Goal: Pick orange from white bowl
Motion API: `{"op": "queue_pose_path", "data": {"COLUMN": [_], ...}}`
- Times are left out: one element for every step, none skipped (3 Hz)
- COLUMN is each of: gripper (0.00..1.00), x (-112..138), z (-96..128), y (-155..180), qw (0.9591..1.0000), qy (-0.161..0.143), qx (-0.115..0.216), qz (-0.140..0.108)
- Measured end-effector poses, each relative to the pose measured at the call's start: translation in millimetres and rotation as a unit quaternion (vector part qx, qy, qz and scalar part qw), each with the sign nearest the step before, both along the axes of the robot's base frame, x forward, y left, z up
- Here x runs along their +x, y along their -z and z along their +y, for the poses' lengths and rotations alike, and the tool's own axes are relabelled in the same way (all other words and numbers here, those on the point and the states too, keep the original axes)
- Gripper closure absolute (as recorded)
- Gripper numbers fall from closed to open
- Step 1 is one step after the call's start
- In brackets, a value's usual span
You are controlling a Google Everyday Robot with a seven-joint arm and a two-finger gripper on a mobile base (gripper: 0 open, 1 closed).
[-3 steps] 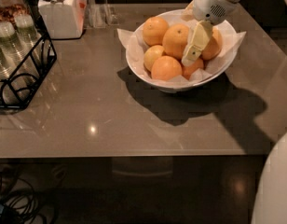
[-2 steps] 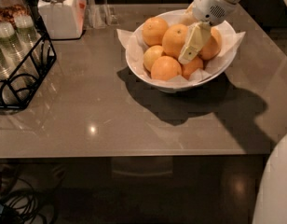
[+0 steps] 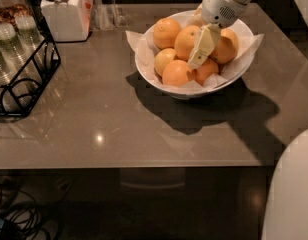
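Observation:
The white bowl [image 3: 143,64], lined with white paper napkins, stands on the grey table at the upper middle of the camera view. It holds several oranges; a large deep-orange one [image 3: 185,40] lies in the middle, and a smaller, paler fruit [image 3: 163,60] lies at the left. My gripper [image 3: 203,48], white with a pale yellow tip, reaches down from the upper right into the bowl. It sits between the middle orange and the orange on the right [image 3: 225,46], touching or nearly touching them. Nothing is lifted.
A white lidded jar [image 3: 64,11] stands at the back left. A black wire rack [image 3: 24,79] with glasses is at the left edge. The table's front edge [image 3: 144,165] runs across the middle. A white part of the robot [image 3: 291,194] fills the lower right corner.
My gripper has shifted very slightly to the left inside the bowl. The oranges and the bowl have not moved.

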State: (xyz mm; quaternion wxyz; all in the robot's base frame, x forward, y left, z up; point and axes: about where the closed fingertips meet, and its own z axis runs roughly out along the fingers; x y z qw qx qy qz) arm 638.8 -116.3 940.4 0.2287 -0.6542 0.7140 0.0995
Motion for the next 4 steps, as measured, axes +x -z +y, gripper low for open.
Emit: {"op": "queue_pose_path", "data": {"gripper": [0.08, 0.27, 0.5, 0.73], "x": [3.6, 7.1, 7.0, -0.4], "z": [6.6, 8.0, 7.9, 2.1], "y": [7.1, 11.1, 10.9, 1.1], "qw": [0.9999, 0.9999, 0.9999, 1.0], "qy": [-0.003, -0.001, -0.001, -0.002], "qx": [0.0, 0.002, 0.002, 0.009], "qz": [0.012, 0.017, 0.017, 0.001]}}
